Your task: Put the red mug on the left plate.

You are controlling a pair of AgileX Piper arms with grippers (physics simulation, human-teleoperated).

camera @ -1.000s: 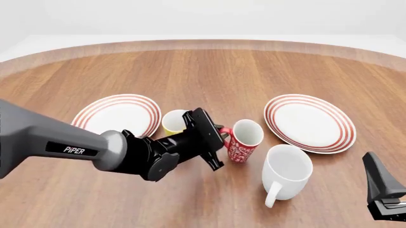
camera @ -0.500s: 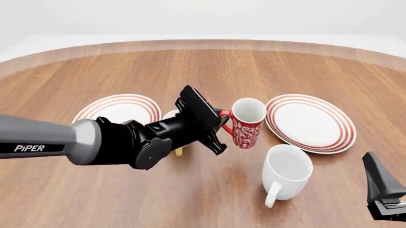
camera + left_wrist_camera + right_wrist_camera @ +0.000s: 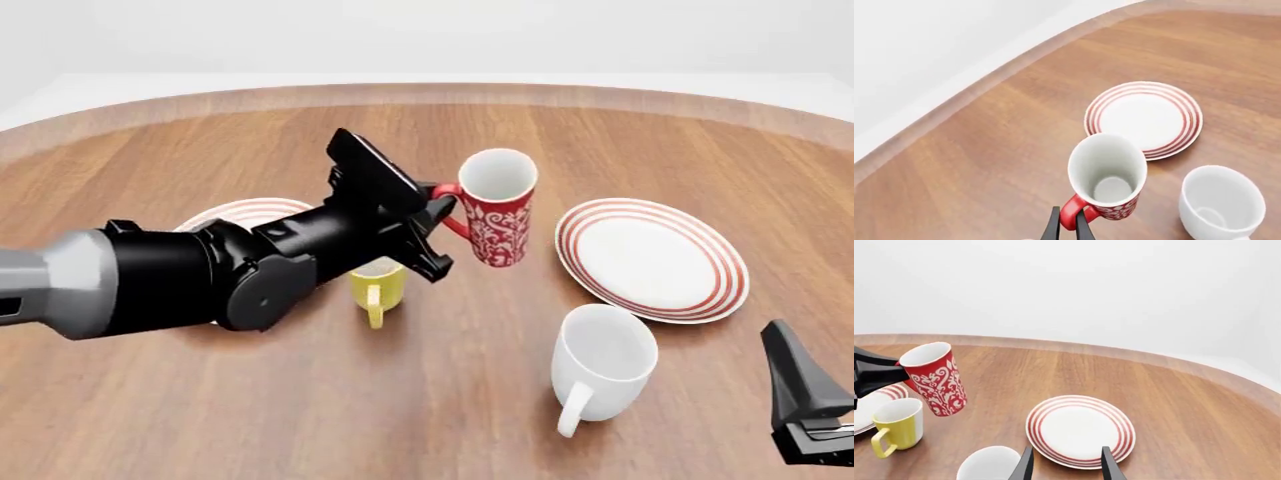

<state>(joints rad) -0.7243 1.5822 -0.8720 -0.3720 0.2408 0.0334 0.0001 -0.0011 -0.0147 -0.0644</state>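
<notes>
Left gripper (image 3: 430, 212) clamped tight on the loop handle of the tall red floral mug (image 3: 494, 208), held clear above the wooden table (image 3: 441, 400), presumably to pass over the plain yellow mug (image 3: 375, 286). Left red-ringed white plate (image 3: 230, 216) partly hidden behind the arm; right gripper (image 3: 1063, 463) parked apart, jaws spread, holding nothing.

My left gripper (image 3: 434, 208) holds the slim floral red mug (image 3: 494, 208) aloft, slightly tilted; the red-ringed white left plate (image 3: 238, 213) lies mid-table, left.

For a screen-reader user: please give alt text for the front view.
The left gripper holds the red mug by its handle, lifted above the table. A yellow mug and the left plate lie behind the arm; a white mug and another plate sit right.
</notes>
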